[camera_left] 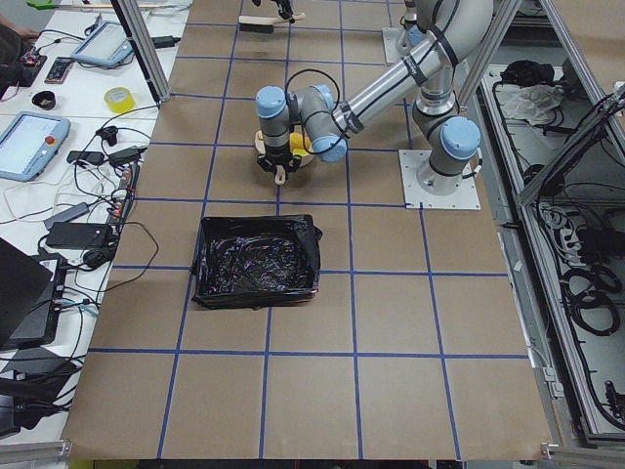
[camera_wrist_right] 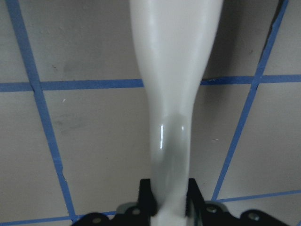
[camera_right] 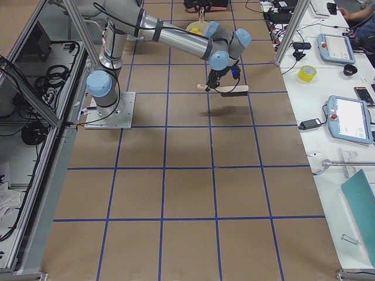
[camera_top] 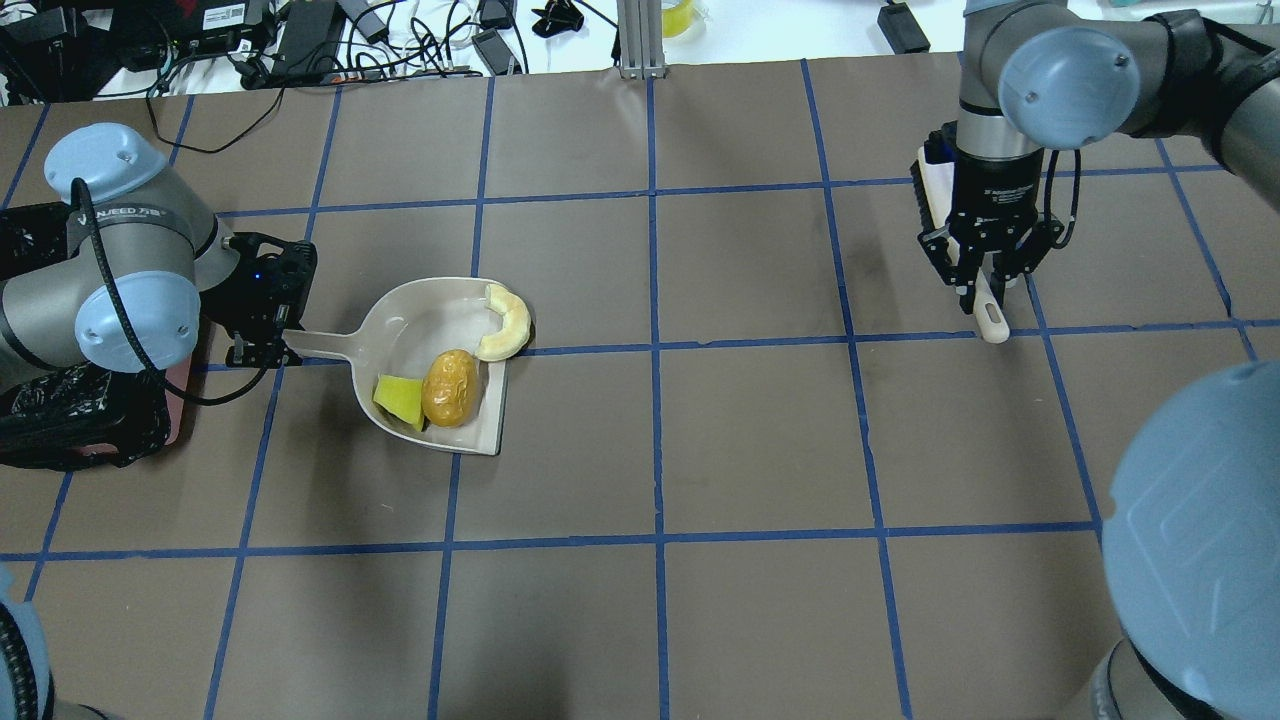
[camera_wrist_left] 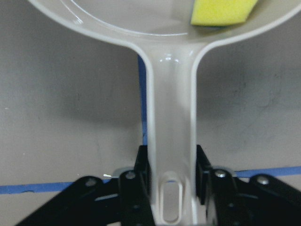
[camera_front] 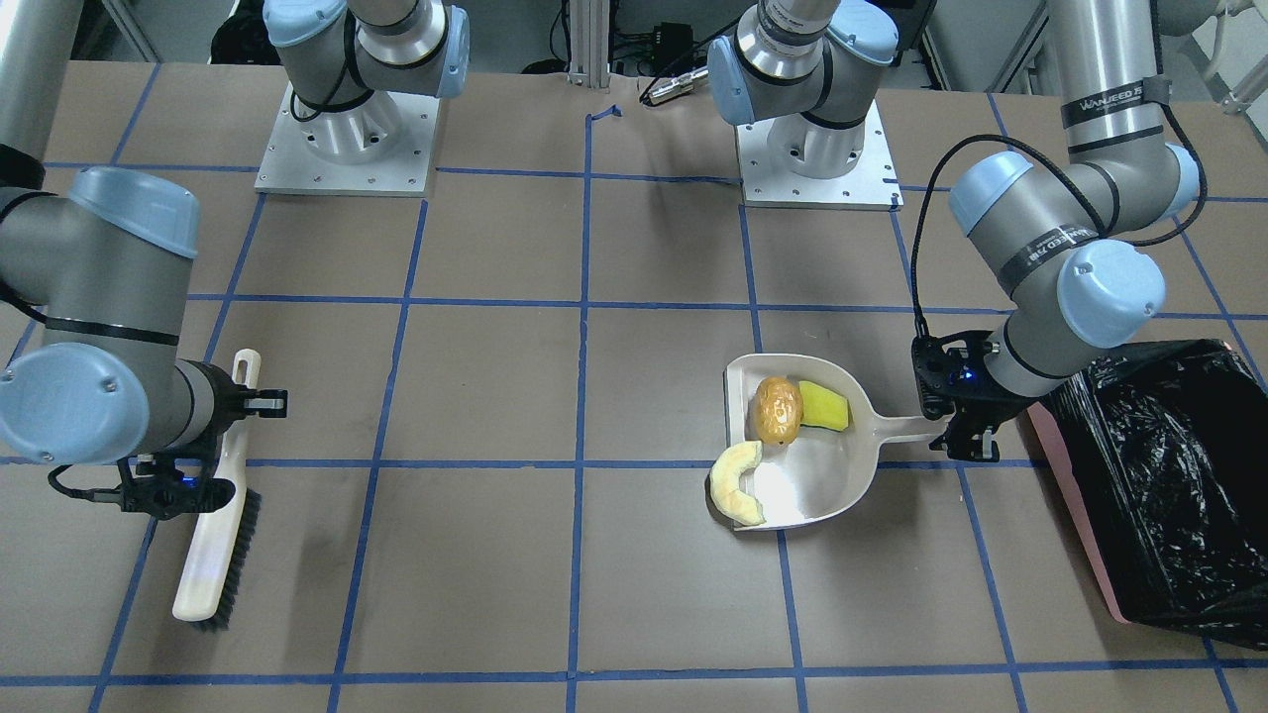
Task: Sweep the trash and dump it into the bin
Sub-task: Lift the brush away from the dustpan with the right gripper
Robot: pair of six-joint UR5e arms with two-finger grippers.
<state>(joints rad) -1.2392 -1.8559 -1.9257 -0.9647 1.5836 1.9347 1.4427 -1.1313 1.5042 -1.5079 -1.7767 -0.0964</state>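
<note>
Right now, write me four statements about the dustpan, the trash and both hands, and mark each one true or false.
1. The left hand grips the dustpan by its handle. True.
2. All three trash pieces lie in the bin. False: the orange-brown oval and yellow wedge lie in the dustpan, and the crescent slice is at its open edge.
3. The right hand holds the brush by its handle. True.
4. The dustpan is over the bin. False: it is beside the bin, apart from it.

table (camera_front: 495, 396): brown, blue tape grid | resting: dustpan (camera_front: 822, 485), bin (camera_front: 1139, 475), two base plates (camera_front: 285, 173)
</note>
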